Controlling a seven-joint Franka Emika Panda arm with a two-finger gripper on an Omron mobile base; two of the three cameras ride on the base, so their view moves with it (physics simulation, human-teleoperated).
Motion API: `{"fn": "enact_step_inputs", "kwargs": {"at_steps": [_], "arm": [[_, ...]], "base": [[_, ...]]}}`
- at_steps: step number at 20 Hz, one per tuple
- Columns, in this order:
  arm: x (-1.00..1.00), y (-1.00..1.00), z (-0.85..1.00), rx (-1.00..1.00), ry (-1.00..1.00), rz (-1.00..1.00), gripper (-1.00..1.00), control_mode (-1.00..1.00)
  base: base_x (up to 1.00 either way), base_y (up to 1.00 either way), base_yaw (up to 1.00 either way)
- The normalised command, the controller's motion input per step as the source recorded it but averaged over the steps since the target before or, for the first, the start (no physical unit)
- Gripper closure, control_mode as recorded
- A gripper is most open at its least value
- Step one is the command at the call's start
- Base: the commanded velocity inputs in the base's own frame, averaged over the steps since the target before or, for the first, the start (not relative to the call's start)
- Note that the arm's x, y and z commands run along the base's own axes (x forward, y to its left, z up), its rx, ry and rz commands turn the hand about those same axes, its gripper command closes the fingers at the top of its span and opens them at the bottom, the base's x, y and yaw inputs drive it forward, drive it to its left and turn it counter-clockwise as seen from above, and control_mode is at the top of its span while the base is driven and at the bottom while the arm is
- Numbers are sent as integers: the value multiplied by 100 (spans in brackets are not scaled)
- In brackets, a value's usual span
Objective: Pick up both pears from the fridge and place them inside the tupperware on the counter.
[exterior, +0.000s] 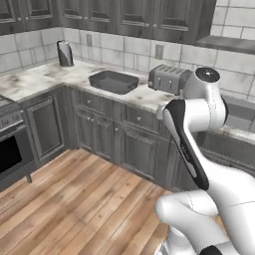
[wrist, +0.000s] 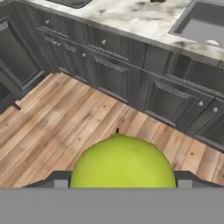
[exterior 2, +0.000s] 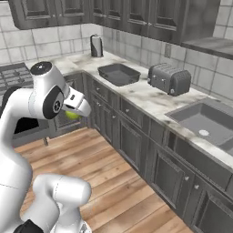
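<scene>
A yellow-green pear [wrist: 122, 162] sits between my two fingertips, and my gripper [wrist: 122, 180] is shut on it. From the right base view the same pear [exterior 2: 72, 115] peeks out under the gripper [exterior 2: 75, 112], held in the air above the wooden floor, in front of the cabinets. The dark-grey tupperware [exterior: 113, 81] [exterior 2: 119, 73] lies on the marbled counter [exterior: 45, 79] [exterior 2: 150, 98], beyond and to the right of the hand in the right base view. It holds nothing. The fridge is out of view.
A silver toaster [exterior: 168, 78] [exterior 2: 169, 78] stands right of the tupperware, then the sink [exterior 2: 207, 120] [wrist: 203, 22]. A steel canister [exterior: 64, 53] [exterior 2: 96, 45] stands in the corner. A stove [exterior: 7, 107] is at the left. Dark cabinets [wrist: 113, 78] line the wooden floor [wrist: 52, 127].
</scene>
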Motion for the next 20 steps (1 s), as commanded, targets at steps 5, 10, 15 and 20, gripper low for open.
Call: {"fn": "enact_step_inputs", "kwargs": {"at_steps": [5, 10, 15, 20], "arm": [[0, 0, 0, 0, 0, 0, 100, 100], [0, 0, 0, 0, 0, 0, 100, 100], [0, 0, 0, 0, 0, 0, 100, 100], [0, 0, 0, 0, 0, 0, 100, 100]], "base": [[100, 67, -20], [100, 63, -28], [100, 46, -28], [100, 34, -42]]}}
